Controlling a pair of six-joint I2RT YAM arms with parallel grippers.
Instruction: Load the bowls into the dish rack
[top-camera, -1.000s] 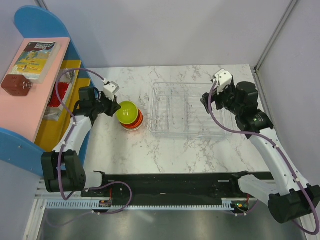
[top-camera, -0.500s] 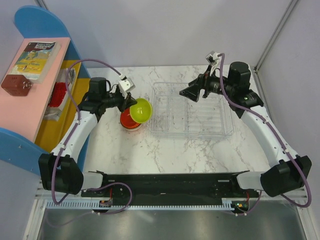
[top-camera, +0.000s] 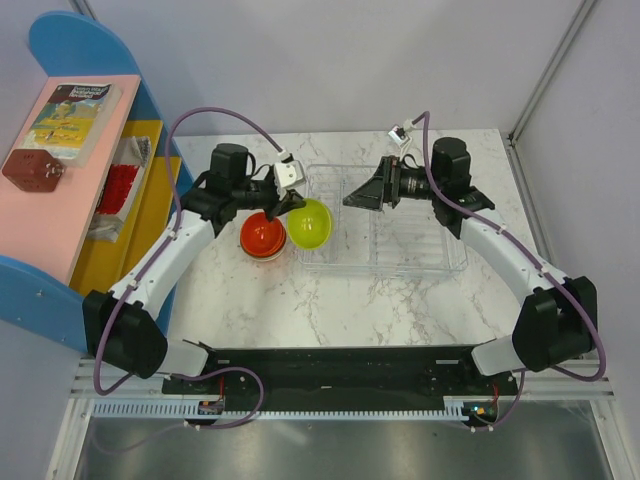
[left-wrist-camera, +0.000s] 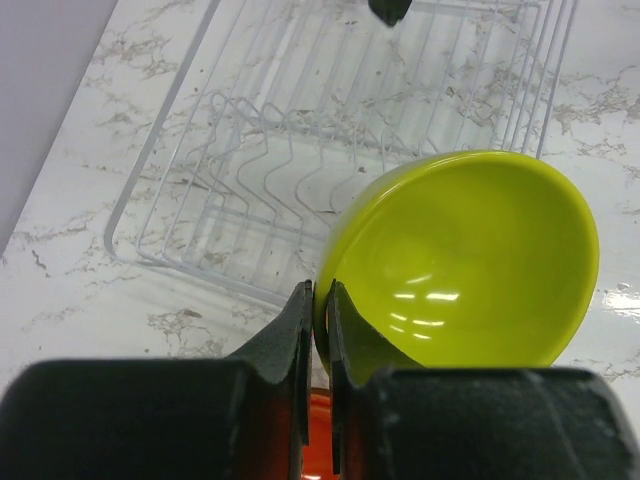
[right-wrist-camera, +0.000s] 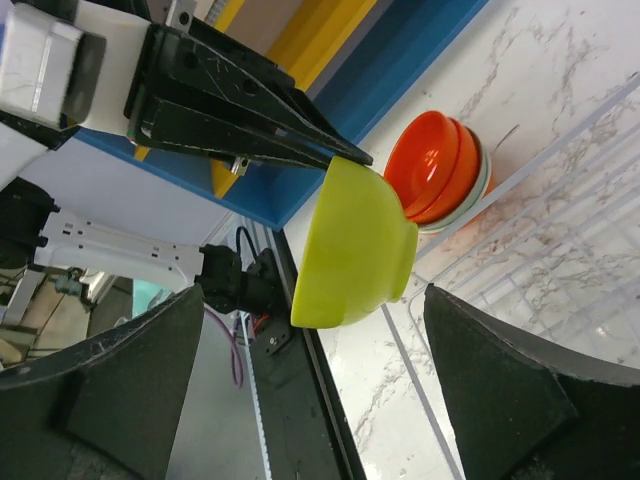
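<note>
Lime bowl (top-camera: 310, 224) hangs tilted over the left edge of rack (top-camera: 440, 262), rim pinched in our left pincer (left-wrist-camera: 318, 305). Orange stack (top-camera: 262, 236) sits just left of rack. Our right pincer (top-camera: 352, 197) gapes wide above rack, empty.

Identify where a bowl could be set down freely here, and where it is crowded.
Free: the right half of the dish rack, beyond the right gripper, and the table strip between rack and arm bases. Crowded: the rack's left edge, where the lime bowl in the left gripper, the orange stack and the open right gripper cluster.
</note>
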